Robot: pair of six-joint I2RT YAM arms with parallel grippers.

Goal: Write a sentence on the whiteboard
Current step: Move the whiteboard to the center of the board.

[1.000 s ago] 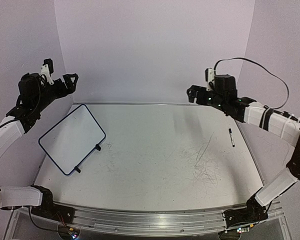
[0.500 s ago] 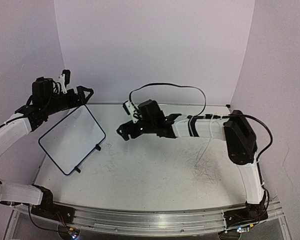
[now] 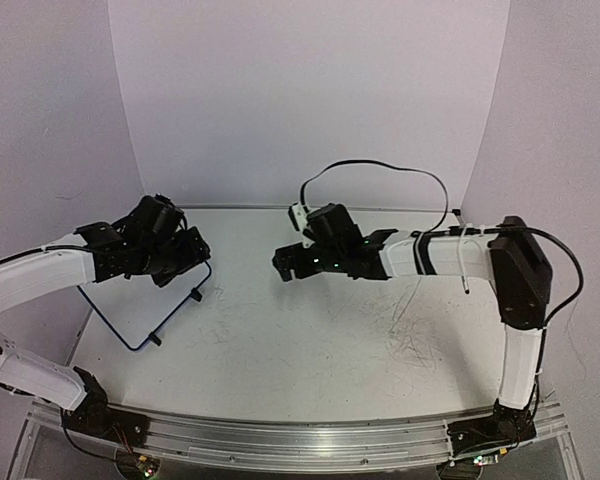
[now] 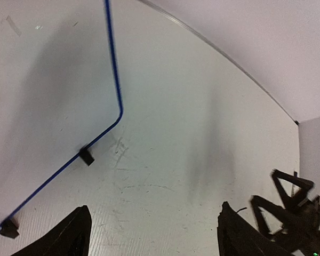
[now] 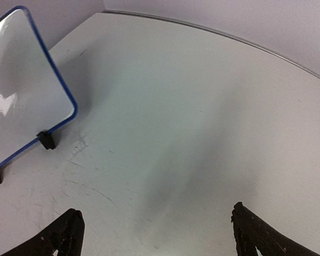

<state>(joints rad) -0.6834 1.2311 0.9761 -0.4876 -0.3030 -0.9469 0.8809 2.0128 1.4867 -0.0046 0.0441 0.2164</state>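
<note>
The whiteboard [image 3: 130,312] stands tilted on its two black clip feet at the table's left, its upper part hidden behind my left arm. Its blue frame and white face fill the left of the left wrist view [image 4: 42,106] and show at upper left in the right wrist view [image 5: 21,90]. No sentence shows on the face I can see. My left gripper [image 3: 188,258] [image 4: 152,237] hangs open just right of the board's right edge, above bare tabletop. My right gripper [image 3: 288,265] [image 5: 159,234] is open over the table's middle, facing the board, nothing between its fingers.
A thin dark pen [image 3: 465,288] lies near the table's right edge, partly behind my right arm. Faint scribble scratches [image 3: 410,335] mark the tabletop right of centre. Purple walls close in the back and sides. My right gripper [image 4: 293,210] shows at lower right in the left wrist view.
My left arm has swung down and to the right, across the whiteboard. My right arm came in from the far right to the table's middle, then drew back slightly rightward.
</note>
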